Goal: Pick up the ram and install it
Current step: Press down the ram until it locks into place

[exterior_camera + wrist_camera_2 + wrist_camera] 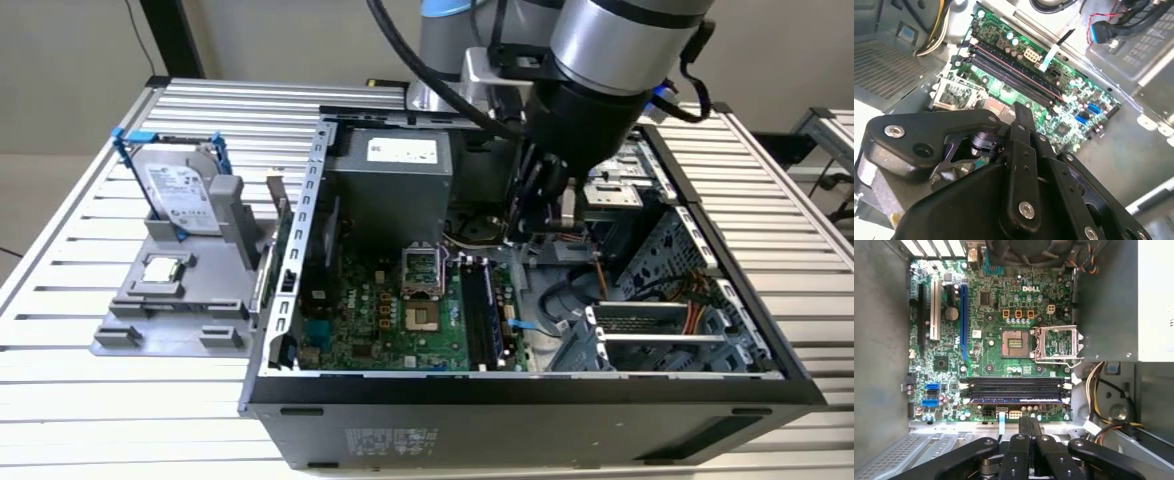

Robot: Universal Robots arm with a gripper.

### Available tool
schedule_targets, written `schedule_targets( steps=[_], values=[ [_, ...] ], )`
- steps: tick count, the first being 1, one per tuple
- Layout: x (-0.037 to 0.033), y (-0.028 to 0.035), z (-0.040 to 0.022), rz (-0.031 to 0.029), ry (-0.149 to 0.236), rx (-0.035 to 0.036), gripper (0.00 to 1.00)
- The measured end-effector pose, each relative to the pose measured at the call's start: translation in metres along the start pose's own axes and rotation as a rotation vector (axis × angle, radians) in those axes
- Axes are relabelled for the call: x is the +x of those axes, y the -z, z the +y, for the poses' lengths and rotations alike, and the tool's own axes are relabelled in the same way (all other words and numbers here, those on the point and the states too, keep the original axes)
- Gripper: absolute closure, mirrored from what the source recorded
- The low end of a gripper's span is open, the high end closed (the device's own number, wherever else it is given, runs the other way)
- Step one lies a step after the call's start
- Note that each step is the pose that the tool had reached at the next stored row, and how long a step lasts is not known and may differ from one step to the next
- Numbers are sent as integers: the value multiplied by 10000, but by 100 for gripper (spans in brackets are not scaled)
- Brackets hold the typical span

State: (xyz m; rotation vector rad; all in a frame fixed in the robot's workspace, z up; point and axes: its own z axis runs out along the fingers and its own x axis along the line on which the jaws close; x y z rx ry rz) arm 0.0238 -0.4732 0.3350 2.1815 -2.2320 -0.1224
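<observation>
One ram [1013, 399] stick sits in black slot on green board [989, 340]. Gripper [1029, 427] hovers above, fingers together, holding nothing.

Gripper [1028, 426] fingers [1024, 427] were pressed together, hanging over the middle of the case just off the motherboard [989, 340]. RAM [1013, 400] sat seated in the slot nearest the gripper; empty CPU socket [1015, 343] lay beyond the slots, retention frame [1056, 342] flipped open beside it.

Gripper [1029, 432] hangs inside open pc case [747, 330] above bare mobo [949, 365], w/ psu box [387, 175] on exterior view's left, drive cage [654, 330] + cables [1099, 390] crowding its right, ram [1014, 400] seated in slot.
</observation>
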Motion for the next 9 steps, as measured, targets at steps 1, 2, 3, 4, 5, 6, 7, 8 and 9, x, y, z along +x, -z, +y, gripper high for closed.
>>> schedule_targets(
  steps=[1,2,3,4,5,6,7,8,9],
  values=[
    [-1,29,2,7,0,0,100],
    [-2,49,3,8,0,0,100],
    [-3,58,4,8,0,-1,100],
    [-3,57,4,7,0,-1,100],
    [-3,57,4,7,0,-1,100],
    [-2,57,4,7,-1,-2,100],
    [-2,57,4,7,-1,-2,100],
    [-3,57,4,7,0,-3,100],
    [-2,58,4,8,-1,-3,100]
  ],
)
